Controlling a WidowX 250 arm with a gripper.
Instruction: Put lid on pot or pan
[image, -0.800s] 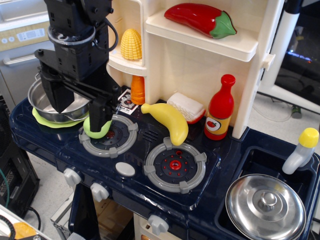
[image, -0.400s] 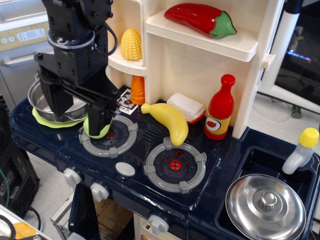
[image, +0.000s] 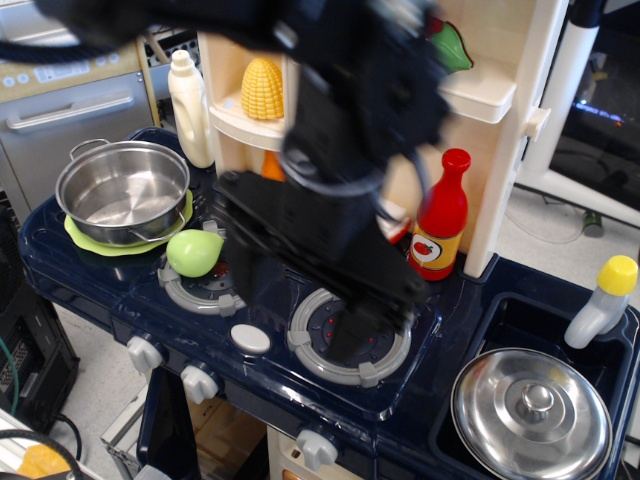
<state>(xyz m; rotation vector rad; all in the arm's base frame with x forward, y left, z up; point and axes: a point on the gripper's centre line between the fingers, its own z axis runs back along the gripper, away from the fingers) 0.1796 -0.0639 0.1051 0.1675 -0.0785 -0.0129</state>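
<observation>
Hand (image: 350, 335), blurred over the middle burner, open and empty. Steel lid (image: 531, 413) lies in the sink at right; open pot (image: 123, 191) sits far left. Lid not yet picked up; everything remains.

A green pear (image: 194, 252) sits on the left burner ring (image: 205, 285), tipped toward its edge. Under the steel vessel, a lime-green mat (image: 120, 244) peeks out. Up on the shelf, yellow corn (image: 262, 89) stands; a white bottle (image: 189, 96) is on the counter to its left. Red ketchup bottle (image: 441, 217) upright against the cream wall. Far right, a yellow-capped bottle (image: 604, 301) leans at the sink (image: 500, 330), possibly touching its rim.
</observation>
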